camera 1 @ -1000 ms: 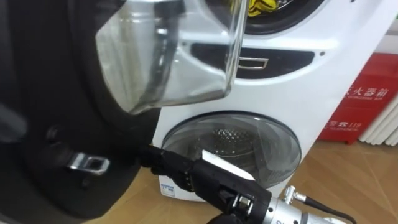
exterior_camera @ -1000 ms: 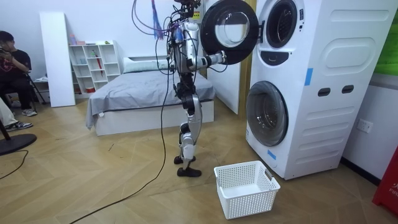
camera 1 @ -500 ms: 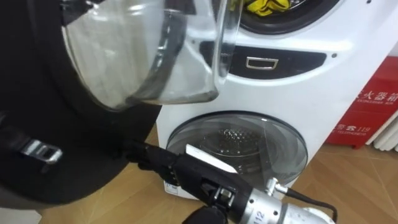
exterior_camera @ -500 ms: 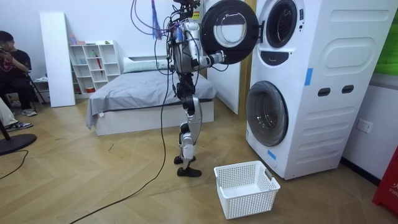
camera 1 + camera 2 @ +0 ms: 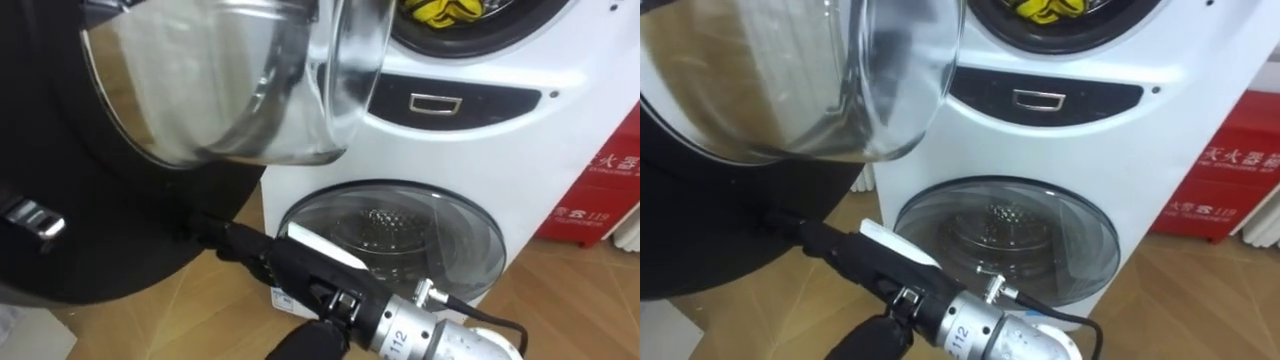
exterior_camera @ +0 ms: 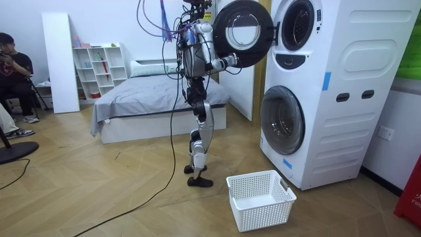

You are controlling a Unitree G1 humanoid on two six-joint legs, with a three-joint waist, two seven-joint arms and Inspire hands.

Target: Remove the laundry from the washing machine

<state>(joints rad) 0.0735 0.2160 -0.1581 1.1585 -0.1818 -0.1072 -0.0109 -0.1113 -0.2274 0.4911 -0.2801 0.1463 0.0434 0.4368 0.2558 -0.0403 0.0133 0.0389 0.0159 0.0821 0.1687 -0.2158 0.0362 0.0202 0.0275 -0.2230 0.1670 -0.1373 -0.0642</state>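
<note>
The robot stands in front of two stacked white washing machines, beside the open door (image 5: 130, 230) of the upper washing machine (image 5: 470, 100). The round door has a thick black rim and a bulging glass bowl (image 5: 230, 90), and it hangs close to the robot's head. The right hand (image 5: 255, 255) reaches up from below to the lower edge of the rim. Its fingertips merge with the dark rim, so it cannot be told whether they are curled round the edge or pressing flat against it.

The clothes (image 5: 440, 10), a bright yellow bundle, lie inside the upper drum, well apart from the hand.

The likely risks come from the door. If it swings back, it could block the opening or knock the arm as the hand reaches in. The drum sits high, so a weak hold on the bundle could drop it on the floor, short of the basket.

The lower door (image 5: 390, 235) is closed, and through its glass only bare metal drum is visible. A white plastic basket (image 6: 260, 197) stands on the wooden floor in front of the machines, near the robot's feet, with nothing visible in it.
</note>
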